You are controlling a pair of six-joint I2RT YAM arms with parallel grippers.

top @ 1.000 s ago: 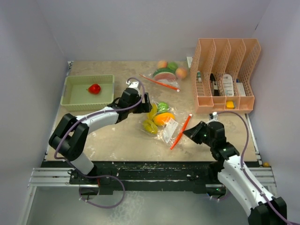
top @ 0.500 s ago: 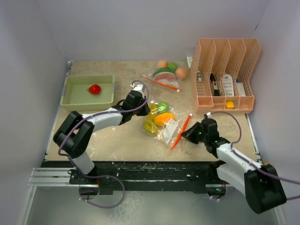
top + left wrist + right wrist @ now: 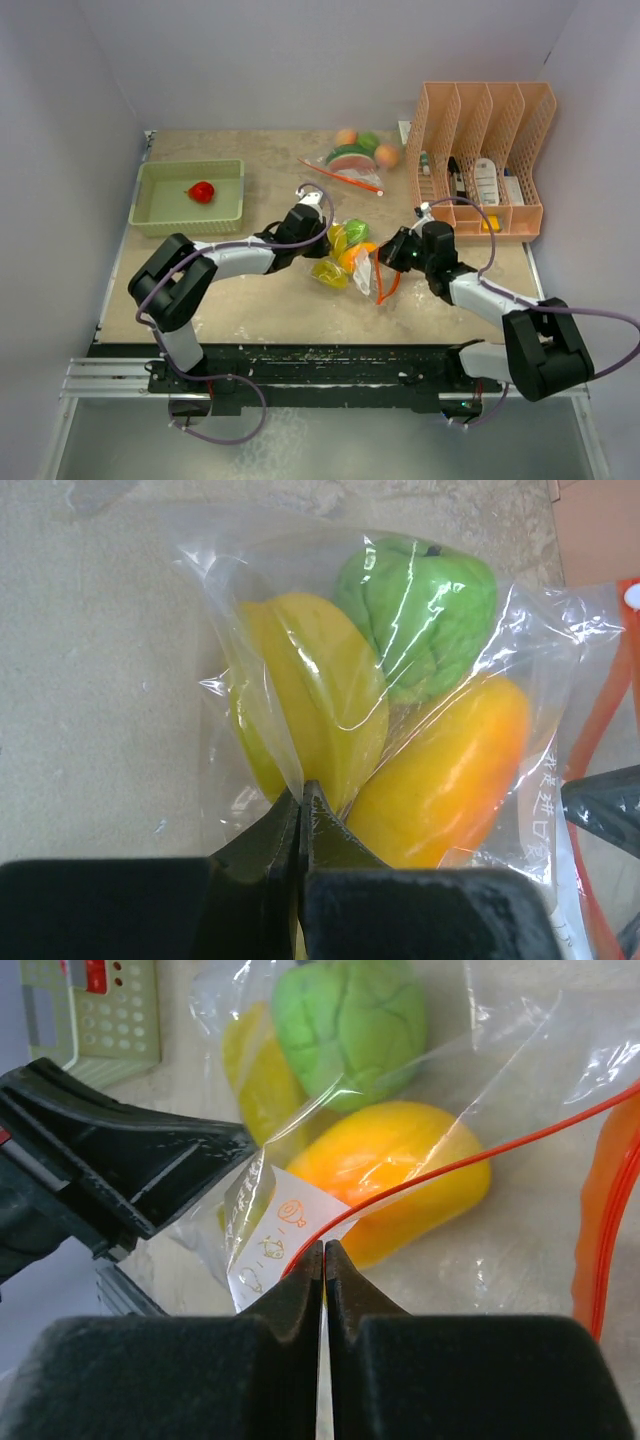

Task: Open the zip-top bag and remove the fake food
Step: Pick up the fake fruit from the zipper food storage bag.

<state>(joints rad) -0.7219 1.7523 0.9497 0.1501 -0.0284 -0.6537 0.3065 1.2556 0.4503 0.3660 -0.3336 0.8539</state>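
Note:
The zip-top bag [image 3: 352, 262] lies mid-table, clear plastic with a red zip edge [image 3: 470, 1158]. Inside it is fake food: a green piece [image 3: 420, 600], two yellow pieces [image 3: 310, 690] and an orange piece [image 3: 440, 780]. My left gripper [image 3: 301, 792] is shut on a fold of the bag's film beside a yellow piece; in the top view the left gripper [image 3: 322, 240] is at the bag's left side. My right gripper [image 3: 324, 1248] is shut on the red zip edge by the white label; in the top view the right gripper [image 3: 385, 262] is at the bag's right side.
A green tray [image 3: 165, 200] at the left holds a red toy [image 3: 202, 190]. A second bag with fruit pieces [image 3: 355, 158] lies at the back. A peach file organizer [image 3: 480, 160] stands at the right, close behind my right arm.
My left gripper has closed on the bag's film. My right arm has moved left and away from its base to the bag's mouth, and the red zip edge has shifted left with it.

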